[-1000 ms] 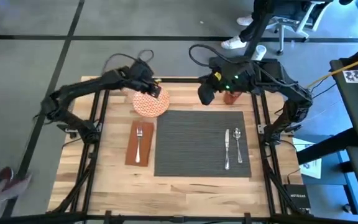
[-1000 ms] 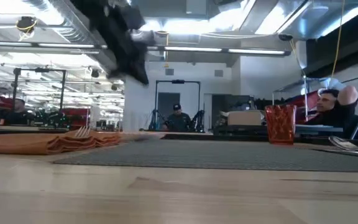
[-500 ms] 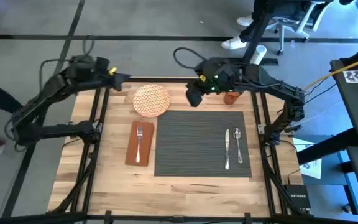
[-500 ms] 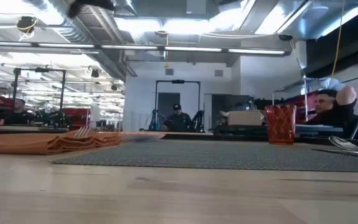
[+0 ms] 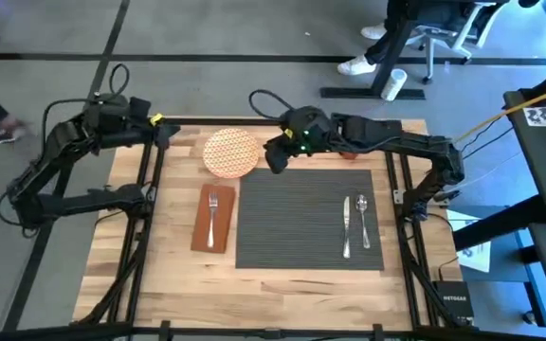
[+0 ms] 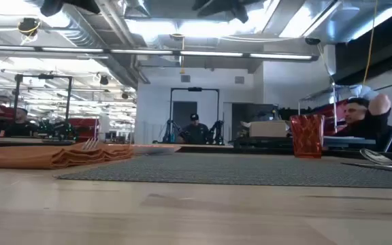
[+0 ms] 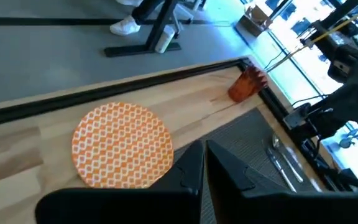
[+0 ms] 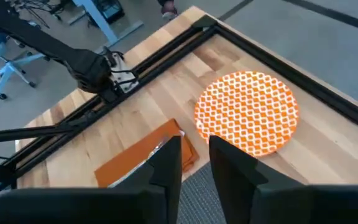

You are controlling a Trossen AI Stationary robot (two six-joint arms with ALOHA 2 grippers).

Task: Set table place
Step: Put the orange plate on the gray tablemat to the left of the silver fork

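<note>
Orange-patterned plate (image 5: 230, 152) lies on the light-wood counter (image 5: 282, 275) just beyond the grey placemat's (image 5: 306, 218) far left corner. The right gripper (image 5: 275, 159) hovers beside the plate, fingers slightly parted, holding nothing. The left gripper (image 5: 164, 128) waits at the counter's far left corner, nearly closed, empty.

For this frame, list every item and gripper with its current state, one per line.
Round orange-patterned plate: flat on wood, off the mat.
Dark grey ribbed placemat: flat, centre bare.
Brown napkin: flat, left of mat.
Silver fork: on napkin.
Knife, spoon: on mat's right.
Orange cup: upright.
Left gripper: at table's edge.
Right gripper: beside plate, jaws open.
</note>
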